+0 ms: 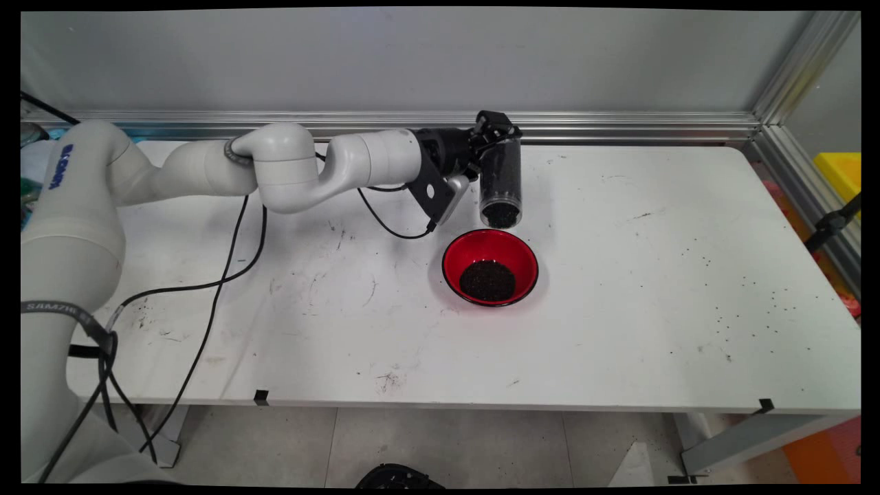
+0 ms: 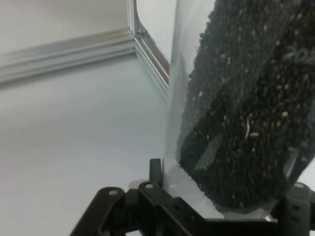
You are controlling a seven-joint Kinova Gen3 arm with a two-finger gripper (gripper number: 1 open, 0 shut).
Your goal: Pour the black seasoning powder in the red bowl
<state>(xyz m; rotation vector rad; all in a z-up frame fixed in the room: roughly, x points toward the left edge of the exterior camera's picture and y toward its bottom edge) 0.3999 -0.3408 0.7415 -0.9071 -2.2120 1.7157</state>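
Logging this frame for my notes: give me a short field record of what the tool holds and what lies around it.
tool: shut on clear cylinder
clear cylinder: tilted mouth-down above bowl's far rim, holds dark grains
red bowl: on table, pile of dark grains inside
table: white, stray grains scattered at right

Clear plastic tube [image 1: 500, 180], glossy bowl [image 1: 460, 256]

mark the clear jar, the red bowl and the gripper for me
clear jar [image 1: 500, 180], main view: middle of its see-through wall, dark grains inside.
red bowl [image 1: 462, 256], main view: bare red inner wall, left of the grains.
gripper [image 1: 496, 130], main view: jaws shut on the jar's upper end.
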